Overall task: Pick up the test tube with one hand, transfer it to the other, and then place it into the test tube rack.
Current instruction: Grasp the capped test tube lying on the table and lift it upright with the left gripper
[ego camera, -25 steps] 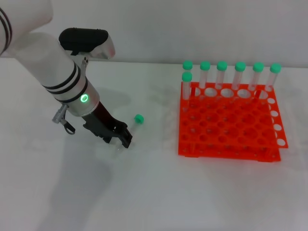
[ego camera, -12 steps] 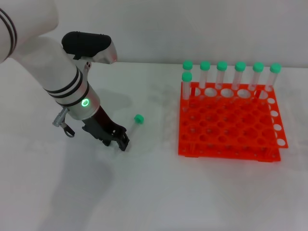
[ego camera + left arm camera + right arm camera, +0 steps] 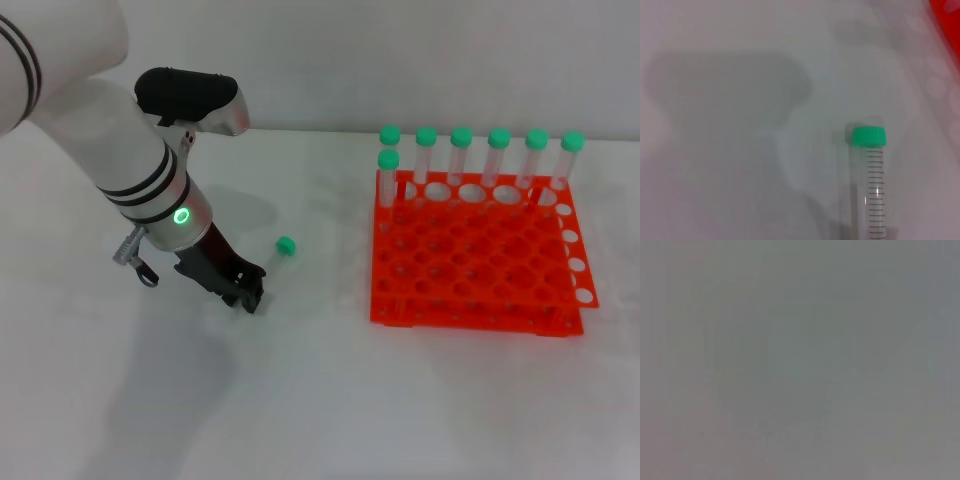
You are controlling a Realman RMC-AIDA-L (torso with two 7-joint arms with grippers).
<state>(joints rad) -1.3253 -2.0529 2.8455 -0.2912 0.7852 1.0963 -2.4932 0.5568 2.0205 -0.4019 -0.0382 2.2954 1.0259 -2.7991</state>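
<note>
The test tube lies on the white table, its green cap [image 3: 286, 245] pointing away from my left gripper [image 3: 249, 293] and its clear body running toward the gripper's tip. My left gripper is down at the table, at the tube's bottom end. In the left wrist view the tube [image 3: 869, 190] shows close up with its green cap and graduation marks, running out of the picture. The orange test tube rack [image 3: 475, 262] stands on the right, apart from the tube. My right gripper is out of view; the right wrist view is plain grey.
Several green-capped tubes [image 3: 460, 150] stand upright along the rack's far edge. The white arm with its green light [image 3: 181, 215] slants in from the upper left. A pale wall closes the back of the table.
My left arm has stayed in place, and the gripper's fingers are now closing. The tube's green cap has moved a little to the left.
</note>
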